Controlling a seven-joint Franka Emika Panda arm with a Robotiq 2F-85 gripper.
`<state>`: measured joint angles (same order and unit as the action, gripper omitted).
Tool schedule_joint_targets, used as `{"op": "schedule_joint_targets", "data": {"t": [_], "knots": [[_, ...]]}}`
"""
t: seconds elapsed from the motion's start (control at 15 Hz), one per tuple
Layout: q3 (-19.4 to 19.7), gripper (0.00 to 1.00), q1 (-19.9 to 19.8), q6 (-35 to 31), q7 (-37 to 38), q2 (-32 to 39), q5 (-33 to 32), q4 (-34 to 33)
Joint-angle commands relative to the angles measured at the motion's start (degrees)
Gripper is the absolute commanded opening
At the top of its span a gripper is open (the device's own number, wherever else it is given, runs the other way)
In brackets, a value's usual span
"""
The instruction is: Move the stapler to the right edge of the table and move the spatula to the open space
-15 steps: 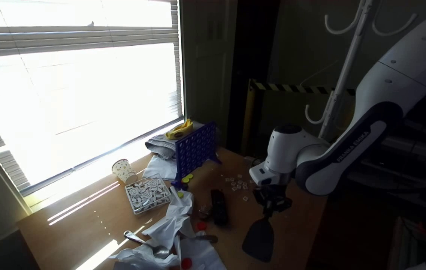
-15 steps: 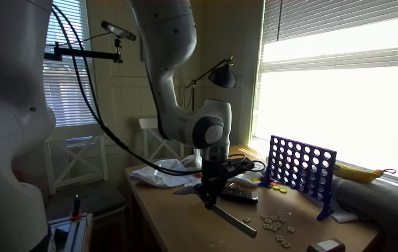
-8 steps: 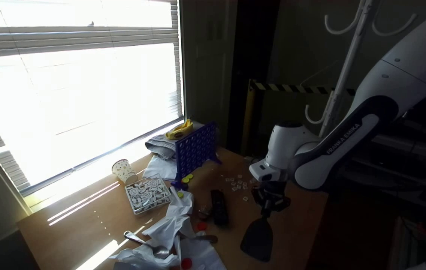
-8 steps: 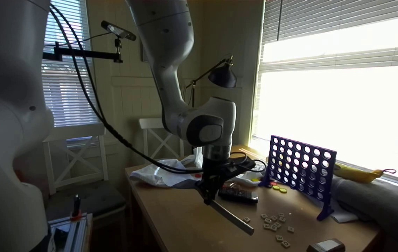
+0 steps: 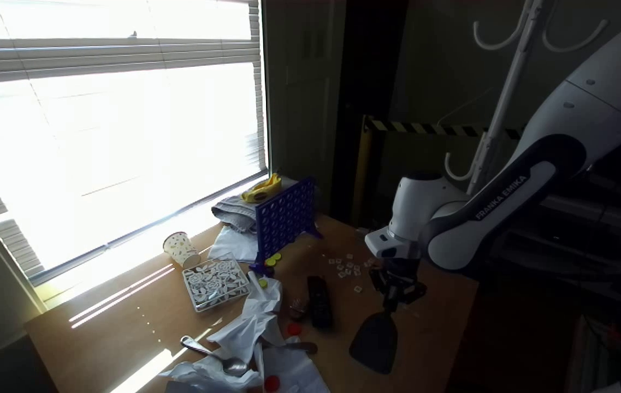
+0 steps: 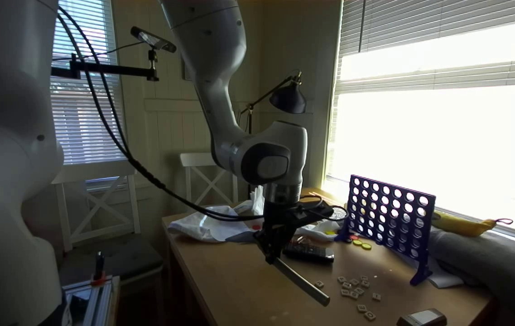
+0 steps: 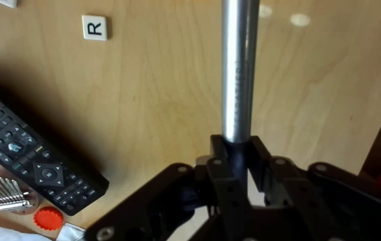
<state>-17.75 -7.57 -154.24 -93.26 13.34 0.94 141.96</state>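
My gripper [image 5: 391,299] is shut on the spatula [image 5: 374,343]. It holds the spatula above the brown table [image 6: 225,276], near the table's right-hand side in that exterior view. The spatula has a wide dark blade and a silver tube handle [image 6: 302,281]. In the wrist view the fingertips [image 7: 217,142] press on both sides of the dark part below the silver handle [image 7: 239,73]. In an exterior view the blade is mostly hidden behind the gripper [image 6: 271,258]. A dark and silver object [image 6: 422,317], possibly the stapler, lies cut off at the bottom of an exterior view.
A black remote [image 5: 319,302] lies beside the spatula, with a small thumb piano [image 7: 9,194] and red disc [image 7: 48,218]. Letter tiles [image 6: 354,290] lie scattered. A blue game frame [image 6: 388,217] stands near the window. White paper [image 5: 250,327] and a spoon [image 5: 234,367] lie farther off.
My gripper and the held spatula have shifted slightly, with the blade a little higher in the exterior views. The arm's links have turned a little. Objects on the table have not moved.
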Motion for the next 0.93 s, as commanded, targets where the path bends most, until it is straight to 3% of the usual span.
{"op": "schedule_joint_targets", "data": {"t": [0.0,0.2,0.53,0.6,0.73,0.87], "knots": [[1.5,0.06,2.2,0.5,0.9,-2.2,4.3,0.8],[2.4,0.06,3.3,0.3,4.2,-2.5,5.6,0.9],[2.3,0.06,3.8,1.1,3.5,-2.7,7.5,0.8],[2.3,0.47,3.8,1.5,3.3,-2.7,7.6,0.7],[2.6,0.53,4.0,1.9,3.5,-2.8,6.9,0.7],[2.7,0.66,4.0,2.2,3.3,-2.9,6.9,0.7]]}}
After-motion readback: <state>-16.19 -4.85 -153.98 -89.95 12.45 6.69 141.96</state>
